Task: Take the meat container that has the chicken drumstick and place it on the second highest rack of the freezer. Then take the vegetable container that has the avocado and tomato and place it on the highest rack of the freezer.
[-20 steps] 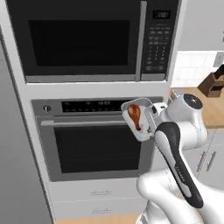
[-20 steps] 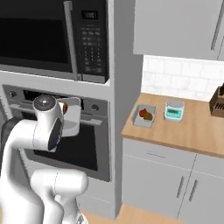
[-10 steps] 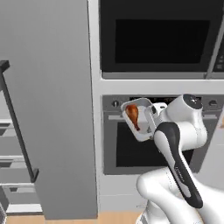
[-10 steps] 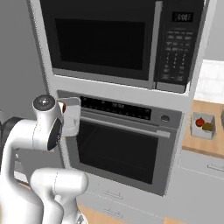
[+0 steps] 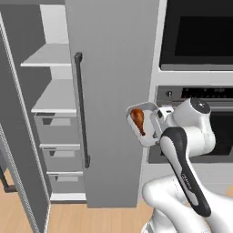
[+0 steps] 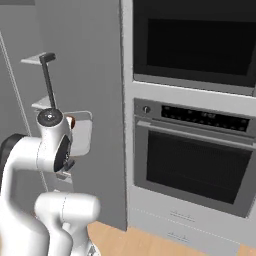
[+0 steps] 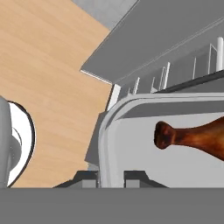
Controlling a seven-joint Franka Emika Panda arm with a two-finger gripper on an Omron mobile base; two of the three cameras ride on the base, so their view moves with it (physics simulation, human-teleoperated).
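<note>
Hand (image 7: 111,177) clamped on tray (image 5: 152,119) rim (drumstick (image 5: 138,119) inside), beside freezer (image 5: 111,91) door edge.

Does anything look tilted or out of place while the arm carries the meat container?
No. The meat container is held roughly level, and the chicken drumstick lies inside it. The freezer stands open.

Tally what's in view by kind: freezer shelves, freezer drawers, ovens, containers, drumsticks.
shelves: 2
drawers: 3
ovens: 2
container: 1
drumstick: 1
Total: 9
</note>
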